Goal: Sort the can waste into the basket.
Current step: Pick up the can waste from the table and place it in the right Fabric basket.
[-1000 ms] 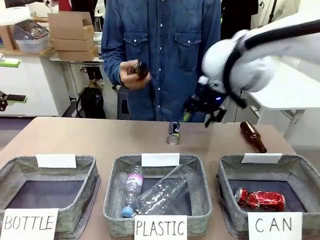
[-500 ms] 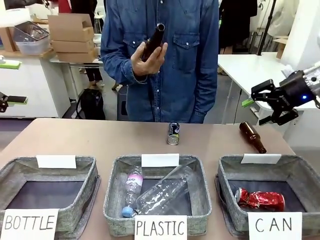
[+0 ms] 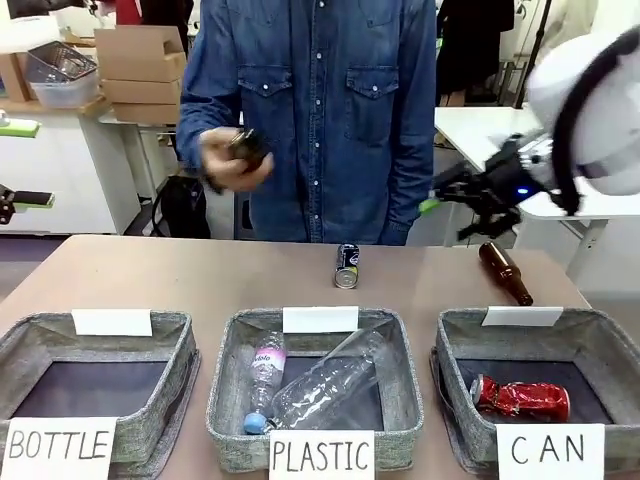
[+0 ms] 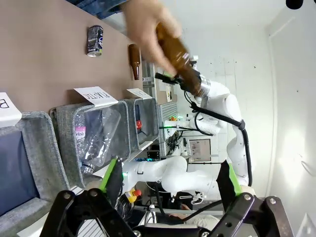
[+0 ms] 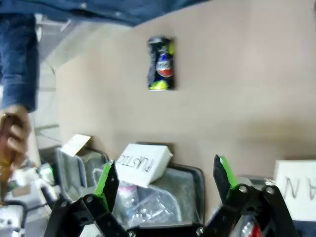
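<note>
1. Now, my right pincer (image 3: 455, 208) hangs spread and empty above the far right part of the worktop (image 3: 150, 275). My left pincer (image 4: 170, 170) is spread and empty too.
2. The black can (image 3: 347, 266) lies near the middle of the far edge. The red can (image 3: 520, 398) lies inside the CAN basket (image 3: 447, 350) at the near right corner.
3. A brown bottle (image 3: 505, 272) lies near the far right corner, close under my right pincer. I might seize it by mistake, or nudge it so it rolls.
4. The black can is small and on its side. An off-centre squeeze could send it rolling.
5. The person's hand (image 3: 228, 160) waves another bottle beyond the far edge and might cross my reach.
6. The PLASTIC basket (image 3: 225, 400) sits just beside the CAN basket, so an early release could drop the can there.
</note>
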Controlling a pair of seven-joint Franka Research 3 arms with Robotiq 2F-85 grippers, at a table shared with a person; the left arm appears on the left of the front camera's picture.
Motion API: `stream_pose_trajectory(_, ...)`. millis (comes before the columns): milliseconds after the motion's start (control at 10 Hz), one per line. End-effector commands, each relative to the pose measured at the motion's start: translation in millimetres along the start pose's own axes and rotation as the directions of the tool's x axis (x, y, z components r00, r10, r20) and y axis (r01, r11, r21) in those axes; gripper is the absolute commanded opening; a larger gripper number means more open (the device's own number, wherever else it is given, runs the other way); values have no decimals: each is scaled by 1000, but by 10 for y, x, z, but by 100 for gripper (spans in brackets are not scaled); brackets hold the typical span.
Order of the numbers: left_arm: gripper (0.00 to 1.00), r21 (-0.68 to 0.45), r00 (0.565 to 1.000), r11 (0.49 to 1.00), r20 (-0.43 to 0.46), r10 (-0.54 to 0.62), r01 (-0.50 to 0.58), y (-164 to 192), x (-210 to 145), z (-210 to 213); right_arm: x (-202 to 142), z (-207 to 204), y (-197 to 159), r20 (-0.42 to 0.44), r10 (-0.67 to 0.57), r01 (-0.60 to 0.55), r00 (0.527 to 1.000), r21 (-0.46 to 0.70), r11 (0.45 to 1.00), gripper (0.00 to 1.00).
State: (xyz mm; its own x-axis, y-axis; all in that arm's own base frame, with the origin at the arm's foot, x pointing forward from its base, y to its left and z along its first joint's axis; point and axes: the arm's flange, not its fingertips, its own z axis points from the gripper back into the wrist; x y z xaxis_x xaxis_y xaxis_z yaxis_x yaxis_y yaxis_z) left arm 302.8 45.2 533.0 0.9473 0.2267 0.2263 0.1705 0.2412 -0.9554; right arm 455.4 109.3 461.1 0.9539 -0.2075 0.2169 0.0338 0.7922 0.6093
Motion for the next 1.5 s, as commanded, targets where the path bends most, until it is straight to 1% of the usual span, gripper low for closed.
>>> stream_pose_trajectory(0,100,-1,1000,1000,-10,-11,11,-15,-20,22,231,-139,45,-16,44,-44,999,-6,999,100)
stream_pose_trajectory(100,100,-1,1000,1000,-10,-11,11,-15,-20,22,168,68,-71,27,16,-15,1000,-22,1000,100)
stream_pose_trajectory(200,100,-1,1000,1000,-10,-11,11,-15,-20,22,99,140,-82,54,32,-27,998,-92,995,100)
stream_pose_trajectory(300,100,-1,1000,1000,-10,-11,11,-15,-20,22,117,-127,127,40,102,-93,994,-171,981,100)
stream_pose_trajectory(400,100,-1,1000,1000,-10,-11,11,-15,-20,22,194,-577,363,-29,171,-173,985,-242,955,100)
stream_pose_trajectory(500,100,-1,1000,1000,-10,-11,11,-15,-20,22,267,-962,525,-71,214,-226,974,-279,934,100)
stream_pose_trajectory(600,100,-1,1000,1000,-10,-11,11,-15,-20,22,356,-1428,656,-105,225,-248,969,-388,887,100)
stream_pose_trajectory(700,100,-1,1000,1000,-10,-11,11,-15,-20,22,360,-1621,722,-126,219,-252,967,-420,872,100)
stream_pose_trajectory(800,100,-1,1000,1000,-10,-11,11,-15,-20,22,358,-1916,771,-143,226,-267,964,-474,839,100)
stream_pose_trajectory(1000,100,-1,1000,1000,-10,-11,11,-15,-20,22,350,-2367,749,-196,201,-277,960,-548,789,100)
stream_pose_trajectory(1200,100,-1,1000,1000,-10,-11,11,-15,-20,22,337,-2576,770,-239,197,-294,951,-493,819,100)
stream_pose_trajectory(1400,100,-1,1000,1000,-10,-11,11,-15,-20,22,353,-2682,779,-251,180,-287,951,-506,813,100)
